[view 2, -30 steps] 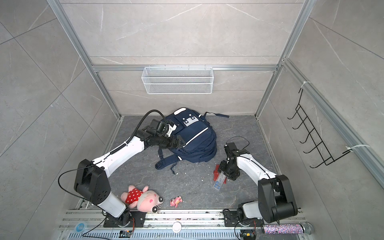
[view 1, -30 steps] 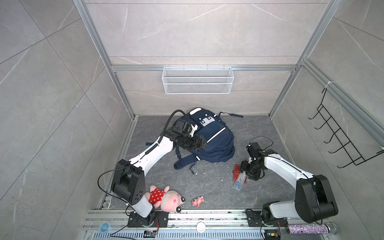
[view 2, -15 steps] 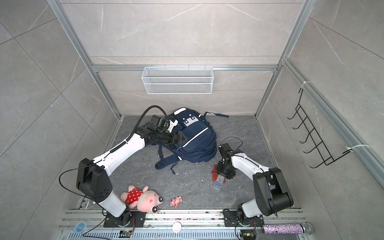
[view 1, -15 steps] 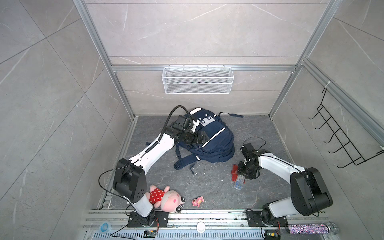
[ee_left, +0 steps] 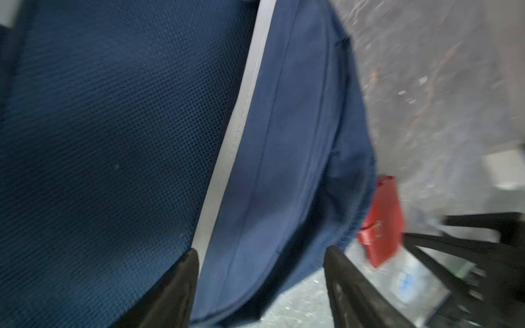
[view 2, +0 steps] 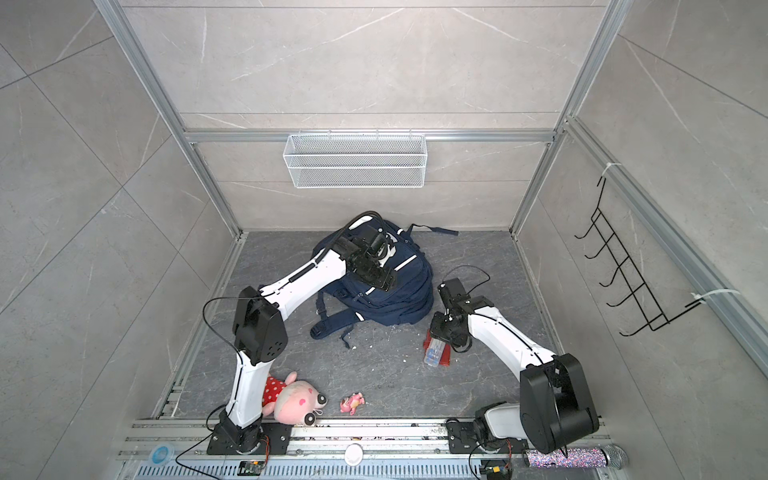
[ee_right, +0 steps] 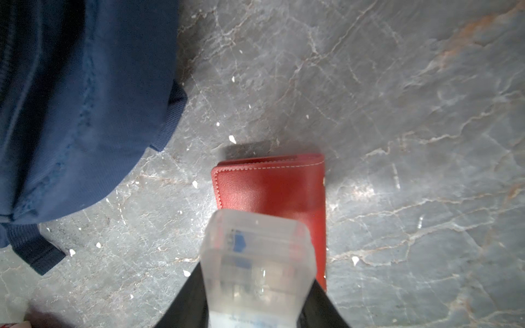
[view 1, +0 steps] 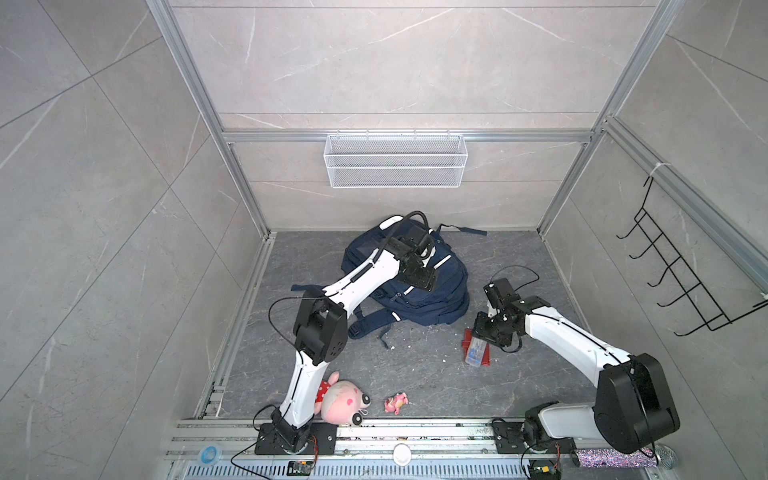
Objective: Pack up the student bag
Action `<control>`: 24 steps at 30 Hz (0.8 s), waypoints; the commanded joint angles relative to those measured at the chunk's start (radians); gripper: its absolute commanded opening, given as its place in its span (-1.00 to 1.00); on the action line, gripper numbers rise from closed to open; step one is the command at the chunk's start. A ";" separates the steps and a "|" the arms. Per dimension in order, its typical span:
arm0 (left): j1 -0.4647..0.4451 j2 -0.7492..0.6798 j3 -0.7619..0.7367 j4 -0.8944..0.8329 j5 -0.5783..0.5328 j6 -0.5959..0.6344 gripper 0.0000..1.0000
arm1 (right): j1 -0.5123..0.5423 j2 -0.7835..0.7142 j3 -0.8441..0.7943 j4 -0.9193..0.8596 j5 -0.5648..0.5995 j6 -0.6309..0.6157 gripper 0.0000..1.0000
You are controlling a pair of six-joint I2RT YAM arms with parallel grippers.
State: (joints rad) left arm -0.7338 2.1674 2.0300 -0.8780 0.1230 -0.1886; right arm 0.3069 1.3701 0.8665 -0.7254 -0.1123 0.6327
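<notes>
Packing looks barely begun, judging by how much lies loose outside the bag. Reading the floor as a clock with twelve at the back wall, the student bag (view 1: pixel 432 303) lies slumped on its side near twelve, straps trailing toward seven, and no pocket can be seen gaping in either top view. The left gripper (view 1: pixel 419 278) hangs over its upper face; in the left wrist view its jaws stand well apart with navy fabric and a white stripe beneath them, pinching nothing that shows. At about four o'clock of the bag, close by but not touching it, the right gripper (view 1: pixel 484 332) is low over the floor, and the right wrist view shows its jaws closed around a clear plastic case (ee_right: pixel 255 255) that overlaps a red wallet (ee_right: pixel 270 184); whether the case has left the wallet's surface is hard to tell. A plush pig (view 1: pixel 340 399) at seven and a small pink toy (view 1: pixel 396 402) at six lie by the front rail, well apart from the bag. What remains, I judge, is opening a compartment, loading the case, wallet and perhaps the toys, then zipping up.
</notes>
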 commanded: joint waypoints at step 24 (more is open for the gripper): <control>0.044 0.086 0.100 0.076 0.085 0.093 0.26 | 0.005 -0.024 0.154 -0.112 0.013 -0.076 -0.91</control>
State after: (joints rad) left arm -0.6899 2.2230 2.0842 -0.8280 0.1711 -0.1226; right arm 0.3065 1.3529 0.9890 -0.8146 -0.1116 0.5781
